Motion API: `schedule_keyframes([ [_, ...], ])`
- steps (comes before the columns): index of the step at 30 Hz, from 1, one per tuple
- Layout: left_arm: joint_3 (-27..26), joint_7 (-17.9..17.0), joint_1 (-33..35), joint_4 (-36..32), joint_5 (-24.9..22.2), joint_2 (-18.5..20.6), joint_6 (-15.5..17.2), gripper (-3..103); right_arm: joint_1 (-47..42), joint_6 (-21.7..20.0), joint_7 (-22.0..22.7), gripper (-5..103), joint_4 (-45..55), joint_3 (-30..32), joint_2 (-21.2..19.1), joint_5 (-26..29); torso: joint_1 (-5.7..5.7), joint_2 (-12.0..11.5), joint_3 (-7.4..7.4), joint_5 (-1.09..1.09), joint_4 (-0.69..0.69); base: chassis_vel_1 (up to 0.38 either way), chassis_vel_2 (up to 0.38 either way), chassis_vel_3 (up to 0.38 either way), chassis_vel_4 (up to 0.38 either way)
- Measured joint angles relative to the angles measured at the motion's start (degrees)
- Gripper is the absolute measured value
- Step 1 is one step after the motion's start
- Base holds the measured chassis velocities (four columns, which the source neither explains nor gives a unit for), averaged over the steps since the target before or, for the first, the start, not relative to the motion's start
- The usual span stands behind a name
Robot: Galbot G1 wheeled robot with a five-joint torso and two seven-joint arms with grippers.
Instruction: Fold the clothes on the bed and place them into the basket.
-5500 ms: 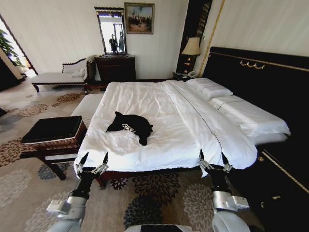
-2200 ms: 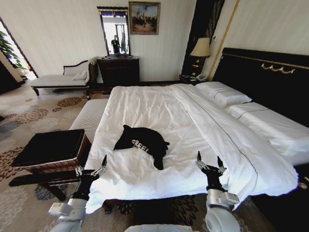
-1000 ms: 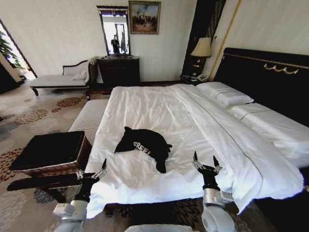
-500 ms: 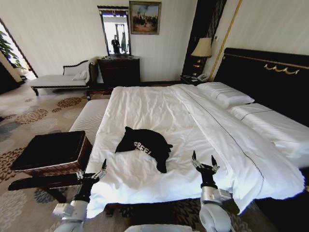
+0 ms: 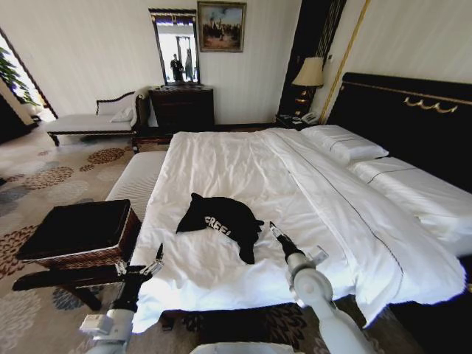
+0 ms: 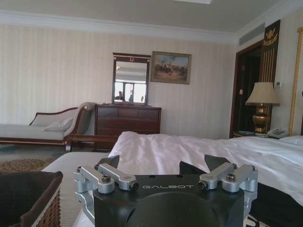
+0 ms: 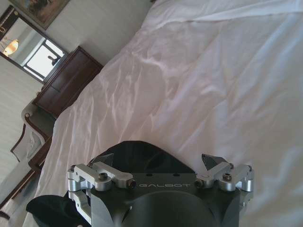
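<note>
Head view: basket [image 5: 77, 232] — brown wicker, black lining, nothing visible inside — standing off the bed's left front corner. Bed [image 5: 221, 162] with white duvet; black T-shirt [image 5: 221, 220], crumpled, white lettering up, lying on the near half of the duvet, well apart from the basket. Left tool [image 5: 140, 264] low at the bed's left front corner, fingers spread wide, holding nothing. Right tool [image 5: 274, 231] reached forward over the duvet on an extended, rolled arm, its tip just beside the T-shirt's right edge; its spread cannot be told here. Left wrist view: left tool [image 6: 168, 163] wide, level with the mattress; basket corner [image 6: 35, 198] close beside it. Right wrist view: right tool [image 7: 158, 161] wide, empty — tilted down over the duvet, T-shirt [image 7: 47, 208] beside its body.
</note>
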Motion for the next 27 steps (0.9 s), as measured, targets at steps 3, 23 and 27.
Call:
schedule_keyframes([
  [3,0.0,-0.2,-0.6,0.4,0.6,-0.4,0.2,100,5.4,-3.4,4.8,100,-3.3,-2.7,2.0,3.8,0.01,0.0,0.00,0.00,0.00,0.000,0.000,0.000,0.000],
  [23,0.3,-1.0,-0.6,1.4,2.8,-1.6,0.0,100,10.1,-4.1,6.5,90,-10.8,-3.9,3.3,3.2,0.00,0.0,0.00,0.02,-0.02,0.000,0.000,0.000,0.000],
  [27,0.3,-1.1,-0.6,1.4,2.9,-1.6,0.0,100,10.9,-4.1,6.2,80,-12.2,-4.1,3.6,3.1,0.00,0.0,0.00,0.02,-0.02,0.000,0.000,0.000,0.000],
])
